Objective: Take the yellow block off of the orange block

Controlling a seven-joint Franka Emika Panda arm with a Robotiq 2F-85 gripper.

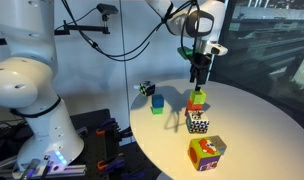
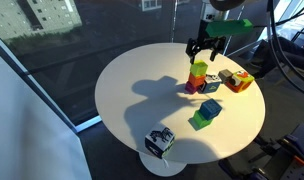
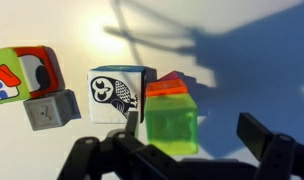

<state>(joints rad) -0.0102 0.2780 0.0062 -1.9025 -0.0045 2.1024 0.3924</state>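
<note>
Yellow block [image 3: 172,125] sits atop the orange block [image 3: 167,87]. My tool [image 1: 199,75] hovers above, fingers apart. Risk: an off-centre descent topples the stack or strikes the adjacent owl cube [image 3: 117,92].

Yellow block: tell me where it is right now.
In an exterior view the yellow block sits stacked on the orange block, just below the open gripper; in the wrist view the owl-patterned cube stands close on its left.
</note>
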